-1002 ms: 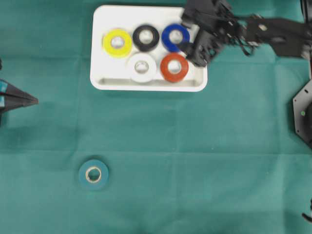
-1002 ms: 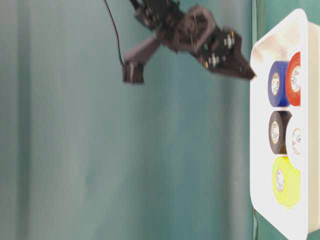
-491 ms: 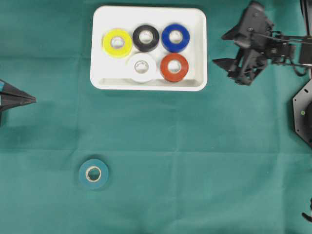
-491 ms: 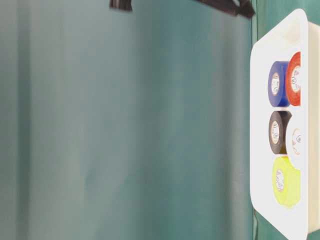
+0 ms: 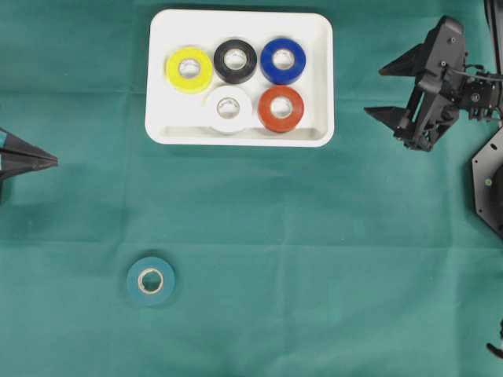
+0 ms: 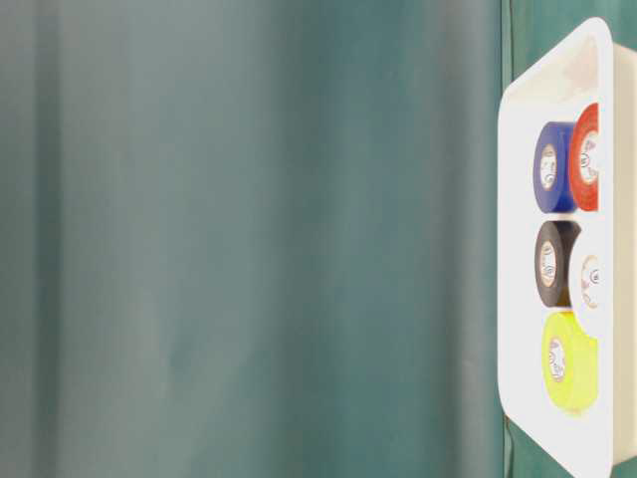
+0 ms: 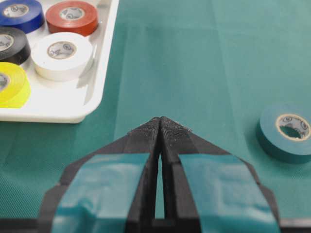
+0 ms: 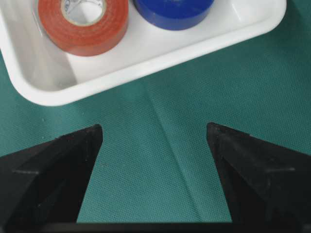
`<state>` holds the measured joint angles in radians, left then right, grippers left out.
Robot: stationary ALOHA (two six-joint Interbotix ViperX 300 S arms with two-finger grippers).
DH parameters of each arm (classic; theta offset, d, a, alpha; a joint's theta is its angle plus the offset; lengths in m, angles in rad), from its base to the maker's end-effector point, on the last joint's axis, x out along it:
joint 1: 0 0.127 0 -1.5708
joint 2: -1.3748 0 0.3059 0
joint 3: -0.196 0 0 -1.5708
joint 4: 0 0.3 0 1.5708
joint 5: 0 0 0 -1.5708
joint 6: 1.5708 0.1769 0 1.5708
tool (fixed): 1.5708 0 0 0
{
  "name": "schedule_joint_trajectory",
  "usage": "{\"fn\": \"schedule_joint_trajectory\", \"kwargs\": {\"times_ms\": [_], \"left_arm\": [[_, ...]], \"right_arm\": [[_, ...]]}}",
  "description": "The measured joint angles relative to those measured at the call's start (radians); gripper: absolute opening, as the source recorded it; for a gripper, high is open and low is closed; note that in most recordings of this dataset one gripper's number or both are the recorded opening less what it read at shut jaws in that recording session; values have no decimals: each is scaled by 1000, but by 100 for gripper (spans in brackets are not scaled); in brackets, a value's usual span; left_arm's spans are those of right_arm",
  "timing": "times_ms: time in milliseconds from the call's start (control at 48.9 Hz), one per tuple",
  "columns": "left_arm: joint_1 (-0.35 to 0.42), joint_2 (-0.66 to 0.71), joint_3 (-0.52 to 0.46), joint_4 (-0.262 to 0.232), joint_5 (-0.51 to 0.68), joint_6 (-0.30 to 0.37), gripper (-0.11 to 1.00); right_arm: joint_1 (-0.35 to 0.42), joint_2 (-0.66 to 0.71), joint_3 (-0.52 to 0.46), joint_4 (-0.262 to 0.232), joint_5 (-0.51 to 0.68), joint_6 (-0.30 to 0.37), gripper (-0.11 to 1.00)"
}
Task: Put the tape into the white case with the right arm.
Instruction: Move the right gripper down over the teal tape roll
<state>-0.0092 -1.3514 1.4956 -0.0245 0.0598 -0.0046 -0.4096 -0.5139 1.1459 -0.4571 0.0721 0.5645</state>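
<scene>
A teal tape (image 5: 151, 280) lies flat on the green cloth at the lower left, also seen in the left wrist view as the tape (image 7: 286, 131). The white case (image 5: 314, 23) at the top middle holds several rolls: yellow, black, blue, white and red. My right gripper (image 5: 375, 90), all black, hovers right of the case, open and empty. In its wrist view, the right gripper (image 8: 154, 128) has only cloth between its fingers, and the case's corner (image 8: 146, 63) lies just ahead. My left gripper (image 5: 53, 161) rests at the left edge, shut, and the left wrist view shows this gripper (image 7: 160, 119) holding nothing.
The right arm's black base (image 5: 489, 184) stands at the right edge. The table-level view shows only the case (image 6: 508, 299) on edge and the cloth backdrop. Green cloth stretches between the teal tape and the case.
My right gripper has drawn away from over the case's right end to a spot right of the case, leaving the table-level view. Its jaws stayed open. The left arm has not moved.
</scene>
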Motion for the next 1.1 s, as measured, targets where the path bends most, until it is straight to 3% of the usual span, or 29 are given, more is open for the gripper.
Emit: {"fn": "schedule_joint_trajectory", "kwargs": {"times_ms": [245,736,1104], "left_arm": [[2,-2,0,-2,0,0,1],[2,-2,0,-2,0,0,1],[2,-2,0,-2,0,0,1]], "right_arm": [[61,-8,23,0,-46,2,55],[354,-104,121,0,-67,2,54],[396,-144,164,0,-69,3,54]]}}
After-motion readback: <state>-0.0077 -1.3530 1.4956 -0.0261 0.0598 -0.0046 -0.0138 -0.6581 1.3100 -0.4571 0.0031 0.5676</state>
